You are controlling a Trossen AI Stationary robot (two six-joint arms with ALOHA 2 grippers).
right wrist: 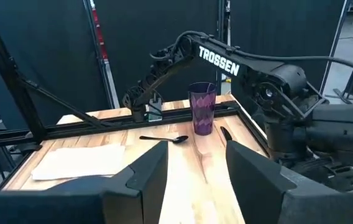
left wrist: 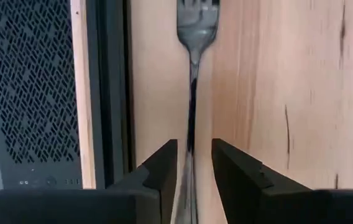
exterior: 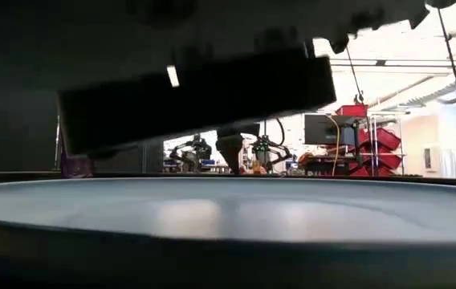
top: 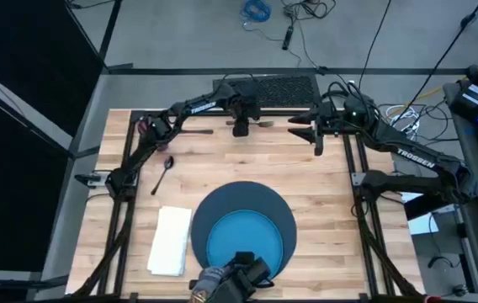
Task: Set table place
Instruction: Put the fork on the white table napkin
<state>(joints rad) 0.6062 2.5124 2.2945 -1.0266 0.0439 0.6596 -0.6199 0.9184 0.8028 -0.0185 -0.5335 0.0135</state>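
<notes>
while the plate (exterior: 228, 213) blocks most of the low view, left jaws straddle the fork (left wrist: 192, 74) unclosed; right jaws open.

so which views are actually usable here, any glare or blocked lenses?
Low view: mostly blocked by the plate rim, blurred up close with a soft glare patch, and a dark arm part above; bright room behind. Left wrist view: sharp on the fork, left pincer straddling its handle. High view: even light, clear.

One camera looks straight down over my surface (top: 323, 219). Another sits level, right against the plate (exterior: 228, 217). My wrist cameras look past each claw; overhead and left wrist share the fork (left wrist: 194, 37).
</notes>
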